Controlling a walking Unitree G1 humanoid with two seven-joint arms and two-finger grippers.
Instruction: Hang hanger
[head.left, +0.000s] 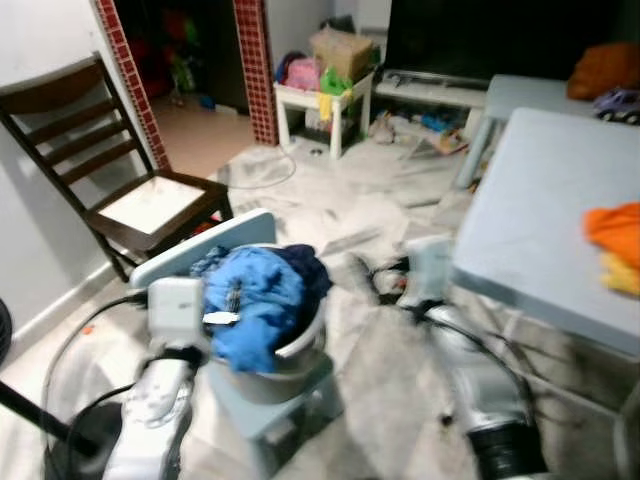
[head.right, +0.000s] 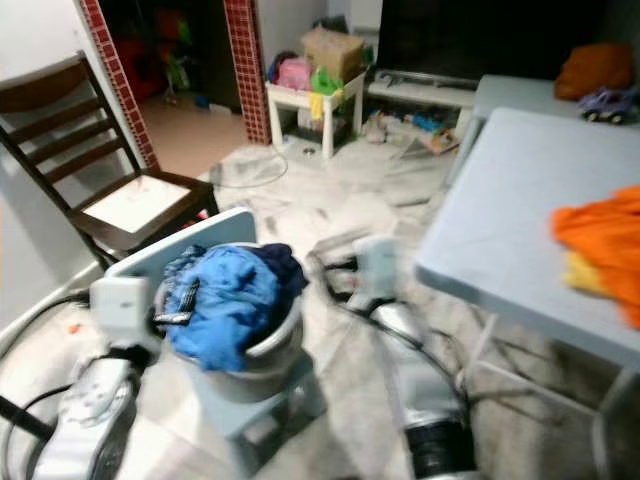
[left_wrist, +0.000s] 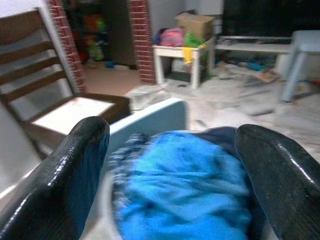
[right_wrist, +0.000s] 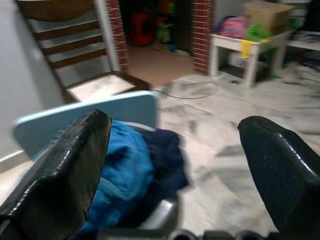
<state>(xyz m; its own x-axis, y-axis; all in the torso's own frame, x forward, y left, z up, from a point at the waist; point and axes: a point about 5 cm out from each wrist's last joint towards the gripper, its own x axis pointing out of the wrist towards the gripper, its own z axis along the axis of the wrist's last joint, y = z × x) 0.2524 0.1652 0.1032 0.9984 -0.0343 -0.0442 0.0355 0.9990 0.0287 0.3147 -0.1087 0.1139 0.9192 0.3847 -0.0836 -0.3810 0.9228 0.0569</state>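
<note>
Frankly, I cannot pick out a hanger anywhere in these blurred views, so where it lies, which way it points and how its long axis runs I cannot tell. Before me is a laundry basket (head.left: 300, 350) heaped with blue clothes (head.left: 255, 300) and a darker garment, standing on a small pale-blue seat (head.left: 195, 250) on the marble floor (head.left: 340, 210). The small dark-and-pale shape (head.left: 222, 318) at the heap's left edge is my left gripper's own fingers. The left gripper (left_wrist: 172, 130) hovers just over the heap with its jaws spread wide and nothing between them. The right gripper (right_wrist: 174, 120) is beside the basket's right rim, jaws likewise released and empty. To my right is a grey-blue tabletop (head.left: 540, 220) with an orange cloth (head.left: 615, 228) near its far right edge. A dark wooden chair (head.left: 110, 160) stands against the wall on the left. The main risk, as I judge it, is reaching down blind: if the hanger is buried in the heap, the jaws could close on loose fabric instead, or snag a sleeve and drag the basket off its narrow seat. The cables trailing from both arms also hang close to the basket and might catch its rim. I would steady the head before committing to any grasp.
</note>
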